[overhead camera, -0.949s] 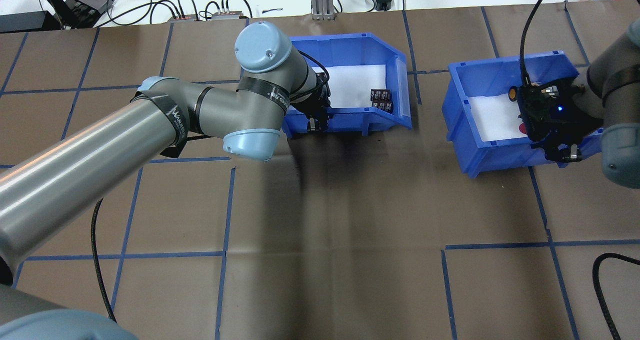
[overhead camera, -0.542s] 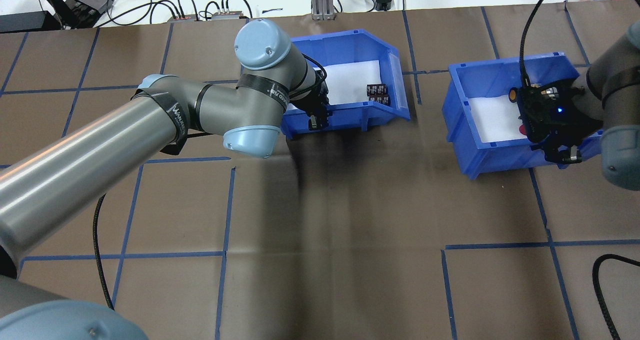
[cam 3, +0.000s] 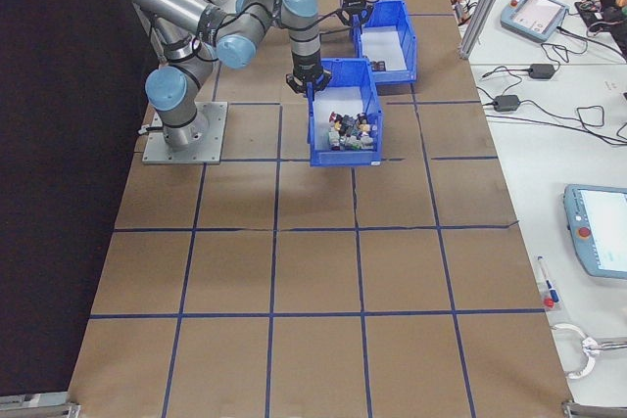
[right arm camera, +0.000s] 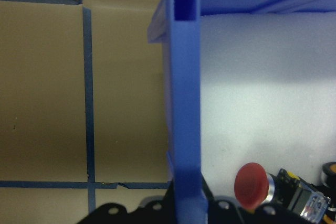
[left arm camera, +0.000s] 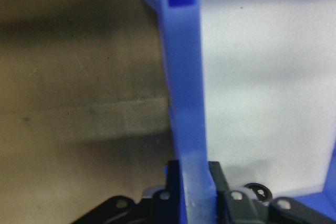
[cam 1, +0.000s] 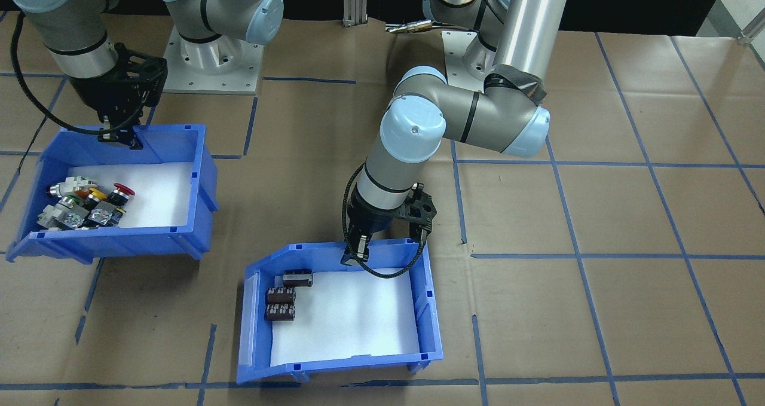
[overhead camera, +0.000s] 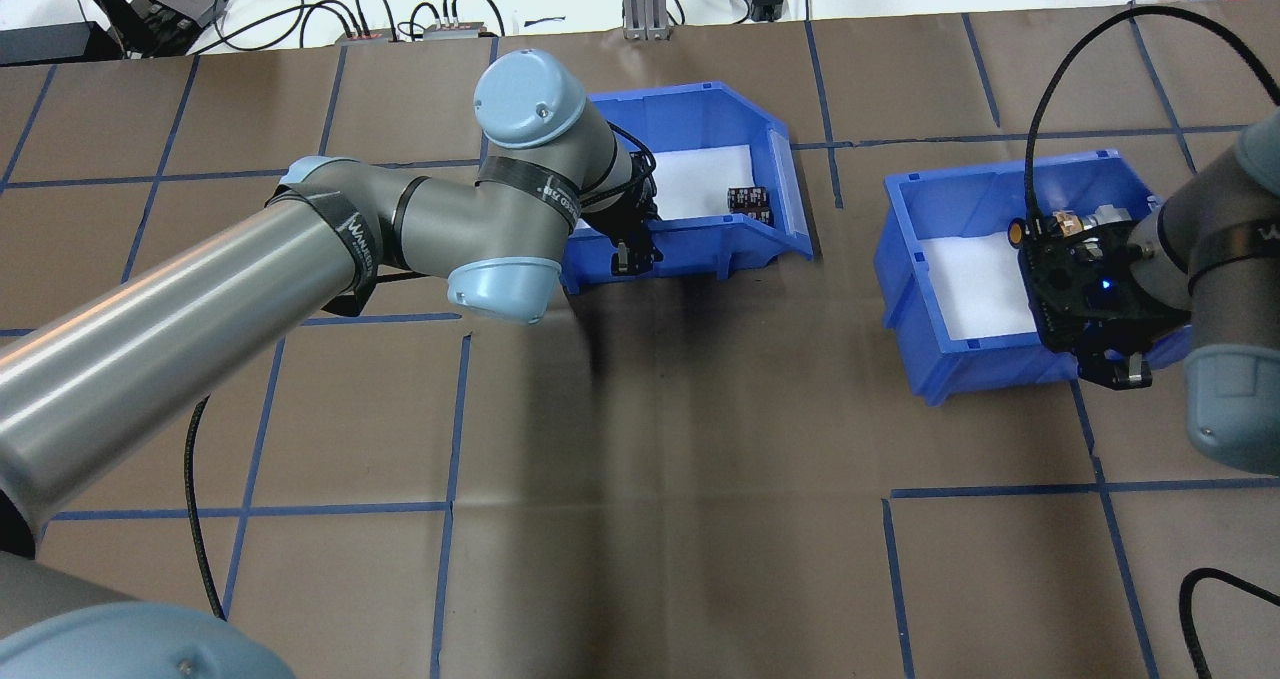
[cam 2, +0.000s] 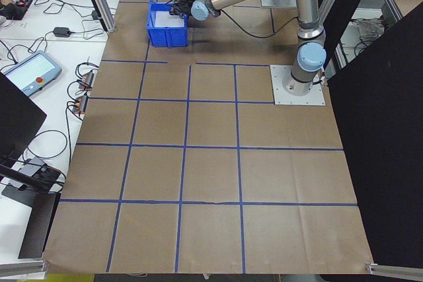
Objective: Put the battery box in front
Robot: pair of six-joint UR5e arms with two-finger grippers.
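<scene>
Battery box [overhead camera: 690,194] sits at desk's 12 o'clock w/ left tool [cam 1: 358,252] clamped on its rear wall (right tool [cam 1: 122,137] likewise pinches the switch bin [cam 1: 119,200]). Transport step; next probably release.

We see the blue battery box [cam 1: 334,334] upright, three dark cylinders [cam 1: 281,295] beside its sloped end, left of the switch bin [overhead camera: 960,259].
</scene>
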